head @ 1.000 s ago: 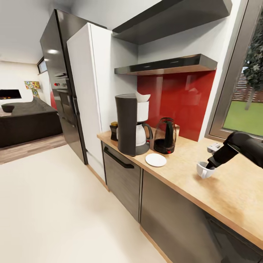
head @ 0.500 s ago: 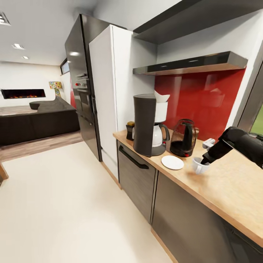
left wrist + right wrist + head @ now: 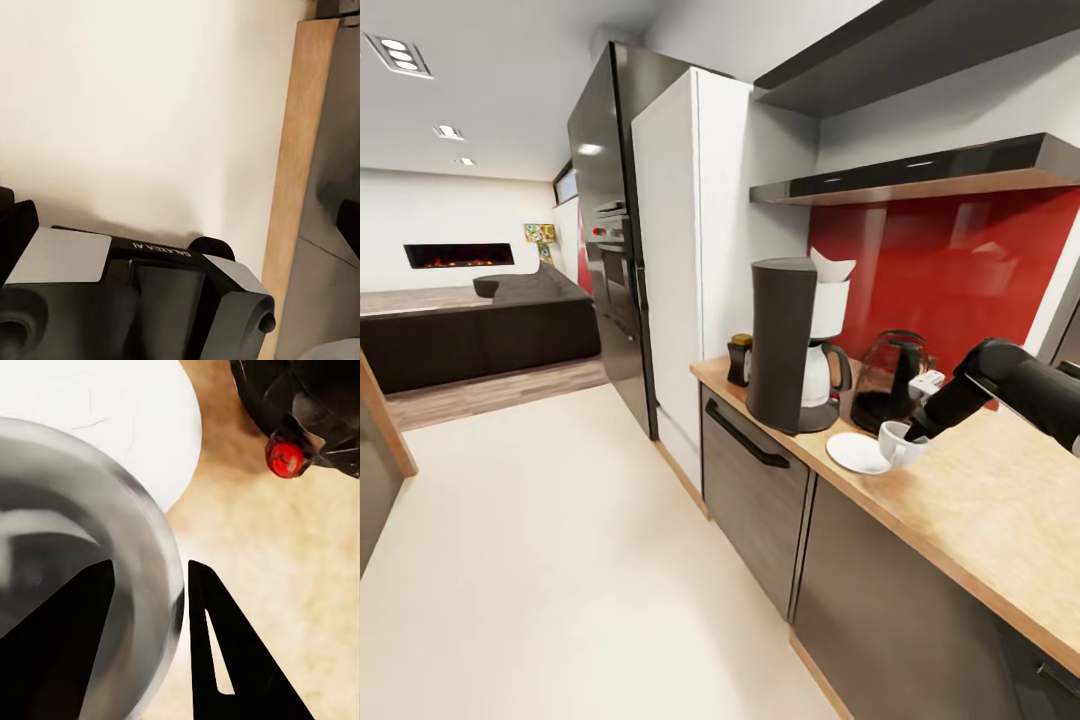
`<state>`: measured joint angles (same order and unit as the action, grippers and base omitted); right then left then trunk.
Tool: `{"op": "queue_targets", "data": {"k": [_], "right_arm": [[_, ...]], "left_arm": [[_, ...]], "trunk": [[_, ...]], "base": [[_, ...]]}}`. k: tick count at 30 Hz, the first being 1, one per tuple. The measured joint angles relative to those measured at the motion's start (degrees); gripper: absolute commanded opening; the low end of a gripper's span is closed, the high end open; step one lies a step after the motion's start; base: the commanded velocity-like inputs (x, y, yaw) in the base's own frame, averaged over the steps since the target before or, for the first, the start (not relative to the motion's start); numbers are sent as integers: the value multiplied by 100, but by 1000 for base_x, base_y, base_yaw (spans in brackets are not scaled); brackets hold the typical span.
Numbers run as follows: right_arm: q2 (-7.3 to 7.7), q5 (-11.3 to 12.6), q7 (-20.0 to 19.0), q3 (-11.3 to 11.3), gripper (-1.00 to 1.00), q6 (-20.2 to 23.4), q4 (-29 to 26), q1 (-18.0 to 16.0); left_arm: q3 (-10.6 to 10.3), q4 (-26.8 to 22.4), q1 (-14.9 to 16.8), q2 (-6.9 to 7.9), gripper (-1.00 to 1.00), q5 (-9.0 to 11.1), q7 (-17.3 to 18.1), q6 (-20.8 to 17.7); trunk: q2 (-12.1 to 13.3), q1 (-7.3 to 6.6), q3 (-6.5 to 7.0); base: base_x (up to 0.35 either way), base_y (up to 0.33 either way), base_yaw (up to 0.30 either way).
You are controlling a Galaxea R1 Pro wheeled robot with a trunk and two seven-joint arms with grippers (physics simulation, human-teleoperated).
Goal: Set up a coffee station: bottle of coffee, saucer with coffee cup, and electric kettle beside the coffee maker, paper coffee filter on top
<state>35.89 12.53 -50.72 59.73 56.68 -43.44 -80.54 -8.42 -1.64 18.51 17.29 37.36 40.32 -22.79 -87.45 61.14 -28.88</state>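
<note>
Head view: the right tool (image 3: pixel 913 437) carries the cup (image 3: pixel 895 444) at centre right of the frame, at the right edge of the saucer (image 3: pixel 855 453), which lies flat on the desk (image 3: pixel 980 500). To the left of the saucer stands the coffee maker (image 3: pixel 790 345), with the paper filter (image 3: pixel 832 267) on its top; the coffee jar (image 3: pixel 739 359) sits behind it at the desk's far-left end, and the kettle (image 3: pixel 890 380) stands just behind the saucer and cup.

Right wrist view: the tool's two dark fingers (image 3: pixel 217 645) pinch the cup's rim wall, one inside the bowl and one outside, nearly closed on it. The saucer shows at upper left, partly under the cup, and the kettle's red switch (image 3: pixel 285 457) at upper right. The left tool (image 3: pixel 161 281) is seen over pale floor beside a cabinet edge; whether its fingers are spread or closed cannot be told.

Risks, as judged. The cup appears off-centre, over the saucer's edge; released here, it would likely land half on the rim, tip, or slide onto the desk. A rim pinch is a thin hold, so a jolt could swing the cup or let it slip. The kettle is near, and a wide sideways correction could knock it. Pressing down could flip or push the saucer.
</note>
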Motion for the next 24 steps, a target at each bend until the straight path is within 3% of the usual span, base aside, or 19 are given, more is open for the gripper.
{"op": "queue_targets", "data": {"k": [24], "right_arm": [[-2, 2, 0, -1, -100, -7, -1, 5]], "left_arm": [[5, 1, 0, 0, 100, 0, 0, 0]], "trunk": [[0, -1, 1]], "base": [[115, 39, 0]]}}
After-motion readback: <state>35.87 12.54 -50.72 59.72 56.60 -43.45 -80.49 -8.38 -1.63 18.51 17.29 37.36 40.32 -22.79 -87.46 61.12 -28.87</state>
